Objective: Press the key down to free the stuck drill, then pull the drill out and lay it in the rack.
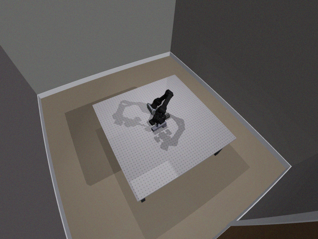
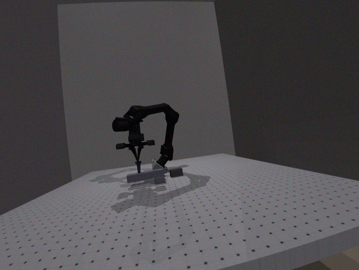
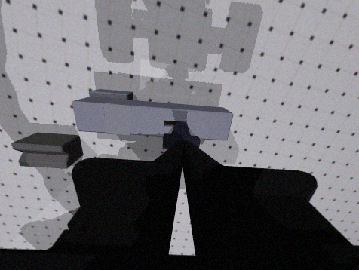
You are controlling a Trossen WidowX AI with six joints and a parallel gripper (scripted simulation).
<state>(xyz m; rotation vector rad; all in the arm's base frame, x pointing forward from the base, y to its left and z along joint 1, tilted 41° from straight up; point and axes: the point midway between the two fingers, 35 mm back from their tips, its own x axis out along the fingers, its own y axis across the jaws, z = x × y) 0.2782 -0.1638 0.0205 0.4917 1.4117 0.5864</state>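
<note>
My gripper point(image 1: 157, 123) point(image 2: 138, 160) point(image 3: 182, 145) is shut and empty. It points down, with its fingertips at the head of the key, seemingly touching it. The dark T-shaped key point(image 2: 138, 168) point(image 3: 182, 131) stands upright in a slot in the pale blue-grey bar. The long bar point(image 1: 155, 127) point(image 2: 145, 175) point(image 3: 121, 118) lies level, with a small block beside one end. The grooved dark grey block point(image 1: 167, 116) point(image 2: 176, 172) point(image 3: 47, 141), apparently the rack, holds nothing that I can see. I cannot make out the drill; the bar may hide it.
The white perforated table point(image 1: 195, 123) point(image 2: 232, 203) point(image 3: 294, 75) carries these things. The arm's grey base plate point(image 1: 150, 109) point(image 2: 155, 165) stands behind the bar, close to the grooved block. Shadows of the arm fall across the table.
</note>
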